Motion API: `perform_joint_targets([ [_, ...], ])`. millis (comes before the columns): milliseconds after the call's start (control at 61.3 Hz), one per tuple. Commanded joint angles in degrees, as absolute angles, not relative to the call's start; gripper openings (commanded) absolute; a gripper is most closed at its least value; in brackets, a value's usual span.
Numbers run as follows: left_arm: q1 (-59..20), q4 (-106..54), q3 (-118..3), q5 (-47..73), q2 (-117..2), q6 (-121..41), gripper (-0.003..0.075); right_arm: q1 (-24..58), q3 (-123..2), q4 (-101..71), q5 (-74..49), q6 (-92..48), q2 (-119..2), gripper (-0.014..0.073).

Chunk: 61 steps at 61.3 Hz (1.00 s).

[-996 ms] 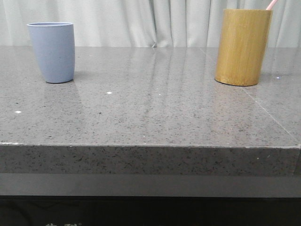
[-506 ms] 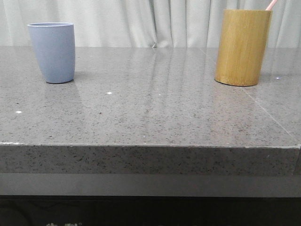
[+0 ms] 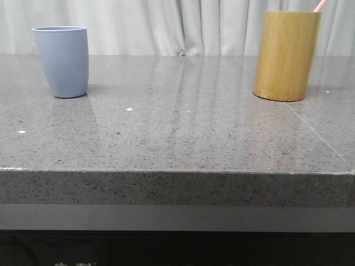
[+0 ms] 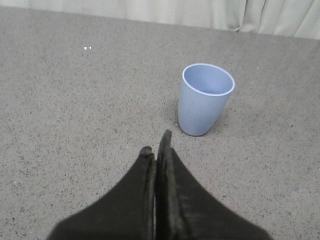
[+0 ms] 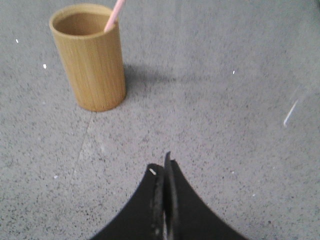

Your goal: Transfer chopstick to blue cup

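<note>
Chopstick (image 5: 116,14) leaning inside bamboo holder (image 5: 92,57). Blue cup (image 4: 204,99) standing upright on table (image 3: 183,127). Left gripper (image 4: 156,147) and right gripper (image 5: 164,167) hovering, fingers pressed together, gripping nothing.

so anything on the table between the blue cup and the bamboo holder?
Nothing. In the front view the grey table is bare between the blue cup and the bamboo holder, which holds the chopstick.
</note>
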State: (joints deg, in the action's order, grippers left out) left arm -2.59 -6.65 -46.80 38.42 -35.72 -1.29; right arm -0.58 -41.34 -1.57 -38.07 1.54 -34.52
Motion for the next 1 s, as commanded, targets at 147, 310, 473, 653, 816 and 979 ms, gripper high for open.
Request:
perform_joint_targets([
  [147,-2.9,-7.3,-48.2,33.9,-39.3,-1.3,-0.0001,-0.7,-43.2,-1.4,-35.9,-0.9,-39.2,-0.0049],
  [310,-2.9,-7.3,-48.2,32.2,-40.8,-3.5,0.0239,-0.5,-43.2,-1.5,-37.1,-1.4,-39.9,0.031],
  [473,-3.8,-8.5,-49.1,30.9,-43.4,-3.9,0.0505,-0.4,-43.2,-2.3,-37.2,-1.4,-39.9,0.0564],
  [653,-7.8,-8.5,-54.1,32.8,-49.4,-3.9,0.0503,-0.4,-43.2,-3.2,-38.3,-1.4,-39.9,0.0563],
  [816,-10.9,-8.5,-62.3,35.5,-57.5,-4.0,0.0503,-0.4,-43.2,-3.4,-38.5,-1.4,-39.9,0.0563],
  [979,-11.5,-7.5,-72.3,42.3,-67.3,-4.0,0.0503,-0.4,-43.2,-3.4,-38.6,-1.4,-39.9,0.0563],
])
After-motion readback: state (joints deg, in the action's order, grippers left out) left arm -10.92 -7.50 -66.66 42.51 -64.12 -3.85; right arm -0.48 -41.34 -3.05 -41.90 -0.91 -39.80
